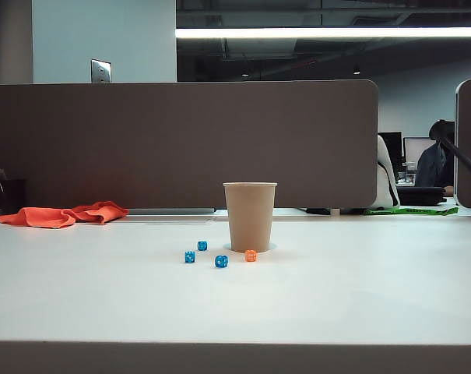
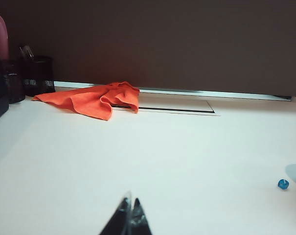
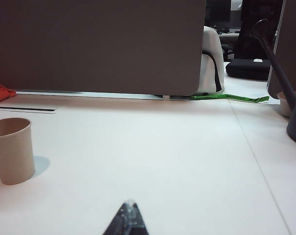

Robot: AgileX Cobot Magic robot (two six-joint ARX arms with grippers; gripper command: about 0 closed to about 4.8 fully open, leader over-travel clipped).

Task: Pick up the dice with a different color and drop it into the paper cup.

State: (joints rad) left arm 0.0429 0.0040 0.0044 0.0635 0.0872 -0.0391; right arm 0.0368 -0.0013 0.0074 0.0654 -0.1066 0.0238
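The cup (image 1: 250, 216) is seen upright at centre of the exterior view, on the white table (image 1: 360, 296). The orange die (image 1: 251, 255) lies just below the cup's base in that view, very near it, possibly touching; contact cannot be judged. Three blue dice (image 1: 221, 261) are scattered just left of the orange one, close together. An orange cloth (image 1: 64, 214) is bunched at the far left edge, well apart. Neither arm is seen in the exterior view. The left gripper (image 2: 130, 215) appears at the bottom centre of its wrist view, fingertips pressed together, nothing between them; two blue dice sit at that view's right edge. The right gripper (image 3: 128, 218) is likewise at bottom centre of its wrist view, fingers closed on nothing, with the cup at the left side. No pick is begun. Risks judged from here: the die is tiny and crowded by the cup wall, so a finger descending on the cup side could tip or shove the cup; the nearest blue die could be caught instead or knocked; a shallow pinch on so small a cube could let it squirt out.
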